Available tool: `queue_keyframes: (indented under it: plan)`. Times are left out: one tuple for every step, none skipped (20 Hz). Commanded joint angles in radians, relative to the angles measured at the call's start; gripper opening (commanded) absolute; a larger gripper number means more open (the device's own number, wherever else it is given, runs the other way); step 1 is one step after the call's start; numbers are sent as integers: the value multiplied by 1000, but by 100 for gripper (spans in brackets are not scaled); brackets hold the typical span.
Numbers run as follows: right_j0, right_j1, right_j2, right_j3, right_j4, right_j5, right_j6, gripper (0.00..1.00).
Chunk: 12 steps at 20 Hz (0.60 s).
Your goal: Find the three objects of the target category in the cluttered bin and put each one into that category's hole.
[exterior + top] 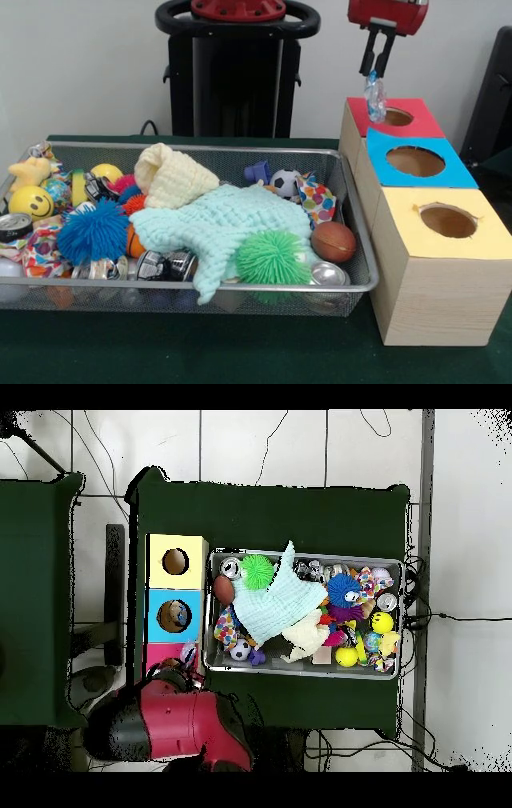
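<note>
The wire-mesh bin (240,286) lies on the green table, full of toys, cloths and cans; it also shows in the overhead view (305,553). The red-topped box stands at the far right, and its hole (398,117) is uncovered. My gripper (374,72) hangs just above and left of that hole, shut on a small crumpled clear-and-blue thing (374,98) that dangles over the hole's left rim. In the overhead view my red arm (170,719) hides the gripper and most of the red box.
The blue-topped box (416,160) and the yellow-topped box (448,220) stand in a row in front of the red one. The bin holds a mint knitted cloth (232,224), a cream knitted hat (172,178), spiky balls, a brown ball (333,241) and cans.
</note>
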<state>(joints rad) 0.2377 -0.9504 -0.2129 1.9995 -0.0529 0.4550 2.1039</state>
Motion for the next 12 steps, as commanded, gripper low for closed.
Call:
queue_keyframes:
  plan:
    - [31, 61, -52, -110, 78, 46, 290, 0]
    - [39, 63, -58, -118, 83, 54, 292, 0]
    - [43, 66, -60, -123, 88, 57, 291, 0]
    - [50, 72, -64, -129, 92, 59, 293, 0]
    - [53, 77, -67, -133, 97, 60, 294, 0]
    - [58, 82, -72, -140, 101, 61, 295, 0]
    - [60, 88, -75, -145, 106, 62, 294, 0]
    - [65, 97, -80, -150, 110, 58, 294, 0]
    - [63, 103, -79, -151, 118, 53, 290, 0]
    - [65, 109, -83, -156, 122, 51, 288, 0]
    - [66, 114, -85, -159, 127, 49, 287, 0]
    - [63, 118, -84, -161, 132, 46, 282, 0]
